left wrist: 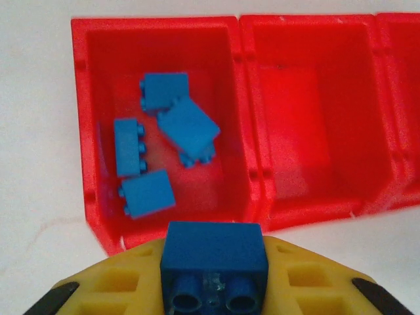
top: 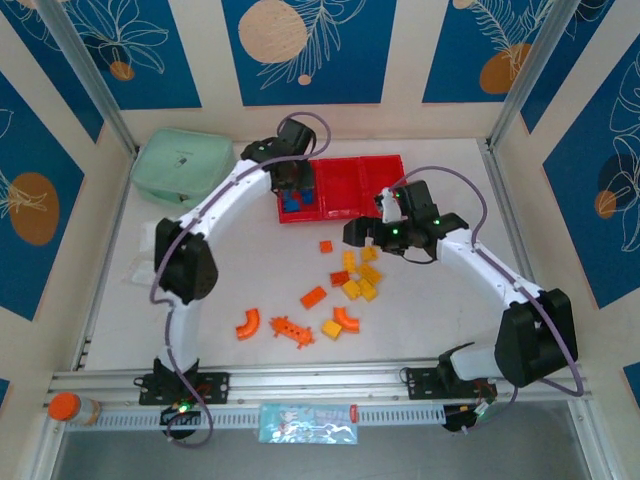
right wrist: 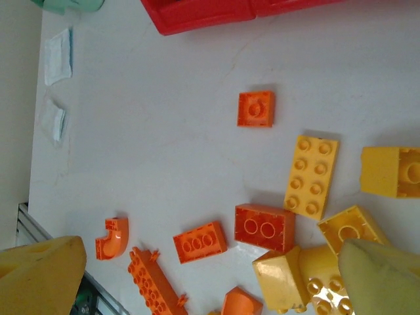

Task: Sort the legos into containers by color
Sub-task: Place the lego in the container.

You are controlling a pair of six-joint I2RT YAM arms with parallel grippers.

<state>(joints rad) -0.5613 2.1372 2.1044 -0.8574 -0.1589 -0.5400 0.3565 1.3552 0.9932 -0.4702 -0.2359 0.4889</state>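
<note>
Fingers (left wrist: 111, 289) of our left gripper (left wrist: 213, 285) are clamped on a blue brick (left wrist: 213, 252), held at the near wall of the leftmost red bin (left wrist: 82, 131), where five blue bricks (left wrist: 187, 128) lie toward 12 o'clock. We judge we should carry it forward, well past that wall, and lower it before letting go, so it cannot bounce out. Our right gripper (right wrist: 210, 275) hangs spread wide, gripping nothing, above the loose bricks: yellow bricks (right wrist: 312, 174) toward 3 o'clock, orange bricks (right wrist: 256, 108) toward 6; we would lift them singly.

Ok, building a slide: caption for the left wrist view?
Left gripper holds a blue brick near the red bin holding five blue bricks.
</note>
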